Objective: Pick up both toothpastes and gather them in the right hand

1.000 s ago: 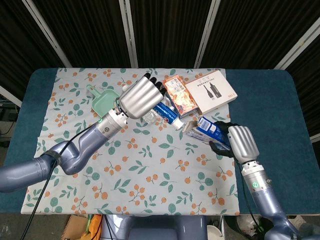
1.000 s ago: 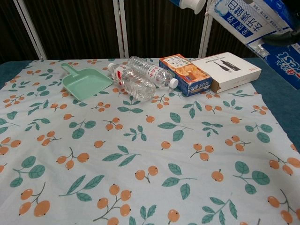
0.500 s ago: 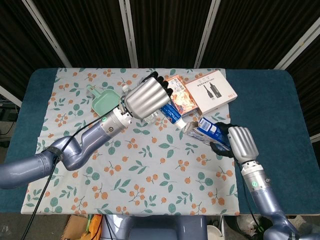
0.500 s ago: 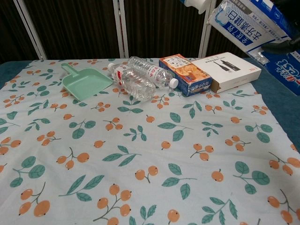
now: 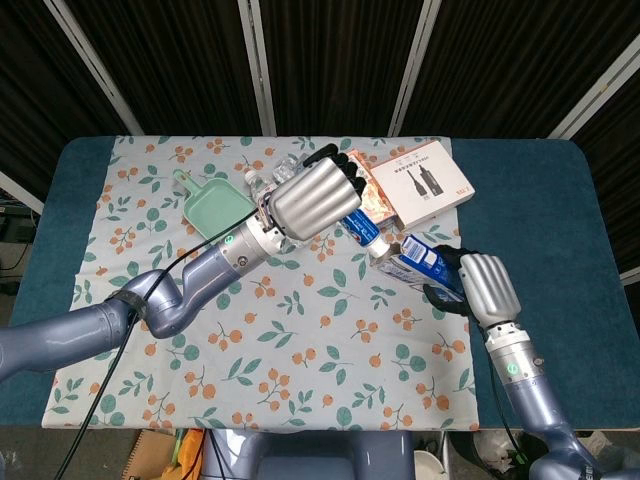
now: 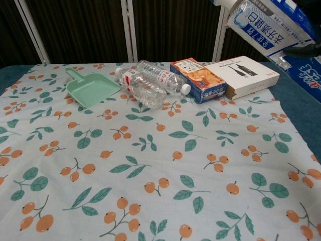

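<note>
My left hand [image 5: 315, 195] hangs above the middle of the table and grips a blue and white toothpaste tube [image 5: 365, 232], whose white cap points down and right. The cap sits right at the upper end of a blue and white toothpaste box [image 5: 420, 262], which my right hand [image 5: 485, 290] holds above the cloth's right edge. In the chest view the toothpaste box [image 6: 271, 25] fills the top right corner, tilted, with the tube's cap [image 6: 228, 4] just at the top edge beside it. I cannot tell whether cap and box touch.
On the floral cloth [image 6: 150, 165] at the back lie a green dustpan [image 6: 93, 89], two clear water bottles [image 6: 150, 83], an orange snack box [image 6: 198, 78] and a white box [image 6: 248, 75]. Blue table [image 5: 560, 200] borders the cloth on both sides.
My left hand has carried the tube to the right, bringing its cap up to the end of the box. The right hand and box have barely moved.
</note>
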Motion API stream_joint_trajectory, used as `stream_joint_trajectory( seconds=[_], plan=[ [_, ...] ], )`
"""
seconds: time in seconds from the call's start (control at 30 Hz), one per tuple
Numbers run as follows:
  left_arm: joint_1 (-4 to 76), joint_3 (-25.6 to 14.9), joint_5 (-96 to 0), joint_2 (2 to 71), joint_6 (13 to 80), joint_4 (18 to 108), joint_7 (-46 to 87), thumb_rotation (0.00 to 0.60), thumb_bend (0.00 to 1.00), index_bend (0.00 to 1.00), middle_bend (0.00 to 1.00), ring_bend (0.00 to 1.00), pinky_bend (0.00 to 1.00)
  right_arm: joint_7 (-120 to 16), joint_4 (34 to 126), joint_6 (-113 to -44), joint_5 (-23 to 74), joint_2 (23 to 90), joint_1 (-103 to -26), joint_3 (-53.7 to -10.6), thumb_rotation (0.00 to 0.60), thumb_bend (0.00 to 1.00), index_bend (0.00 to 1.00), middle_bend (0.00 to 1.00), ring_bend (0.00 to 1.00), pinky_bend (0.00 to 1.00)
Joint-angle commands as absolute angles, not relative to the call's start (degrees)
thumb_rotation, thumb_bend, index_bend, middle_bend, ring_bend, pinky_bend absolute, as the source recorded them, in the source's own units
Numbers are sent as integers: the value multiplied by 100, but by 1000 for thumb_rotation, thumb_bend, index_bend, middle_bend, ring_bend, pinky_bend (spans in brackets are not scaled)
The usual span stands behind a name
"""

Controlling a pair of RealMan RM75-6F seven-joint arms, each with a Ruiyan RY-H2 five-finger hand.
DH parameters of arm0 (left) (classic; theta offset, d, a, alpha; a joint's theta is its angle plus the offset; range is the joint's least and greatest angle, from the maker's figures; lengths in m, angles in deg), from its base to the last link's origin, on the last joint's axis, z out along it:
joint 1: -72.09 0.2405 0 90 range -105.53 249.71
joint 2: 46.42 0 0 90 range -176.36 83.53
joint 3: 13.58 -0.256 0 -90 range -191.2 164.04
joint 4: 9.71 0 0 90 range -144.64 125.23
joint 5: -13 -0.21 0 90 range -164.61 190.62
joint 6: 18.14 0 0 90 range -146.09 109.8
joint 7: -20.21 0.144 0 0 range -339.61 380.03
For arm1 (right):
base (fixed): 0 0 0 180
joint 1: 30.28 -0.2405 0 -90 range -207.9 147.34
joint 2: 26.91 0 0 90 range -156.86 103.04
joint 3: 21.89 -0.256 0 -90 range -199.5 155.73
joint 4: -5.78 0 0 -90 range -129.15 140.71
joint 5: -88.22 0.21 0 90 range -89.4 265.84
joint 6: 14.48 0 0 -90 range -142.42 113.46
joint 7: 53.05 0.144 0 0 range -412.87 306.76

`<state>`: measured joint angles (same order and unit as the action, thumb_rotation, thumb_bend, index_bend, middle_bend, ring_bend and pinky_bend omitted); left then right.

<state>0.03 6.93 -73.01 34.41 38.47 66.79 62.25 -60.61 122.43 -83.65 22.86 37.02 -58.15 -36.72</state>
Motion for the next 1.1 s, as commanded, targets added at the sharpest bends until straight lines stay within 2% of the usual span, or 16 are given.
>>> stream_joint_trajectory(
  seconds=[0.03,0.6,1.1],
  plan=[
    [-41,696,-7263,3509,3856,6629,6296,600,438,723,755,672,696,-6037,12243,-8357,2276,3692,-5811,-3667,600,365,524,537,476,470],
    [-471,536,-7573,3996,3919,6244,6422,600,438,723,751,671,696,-5874,12182,-8309,2344,3707,-5829,-3695,600,365,524,537,476,470],
    [-1201,29,-9022,4048,4117,5543,5851,600,438,708,725,650,682,-5272,12191,-8250,2595,3610,-5741,-3854,600,365,524,537,476,470]
  ],
)
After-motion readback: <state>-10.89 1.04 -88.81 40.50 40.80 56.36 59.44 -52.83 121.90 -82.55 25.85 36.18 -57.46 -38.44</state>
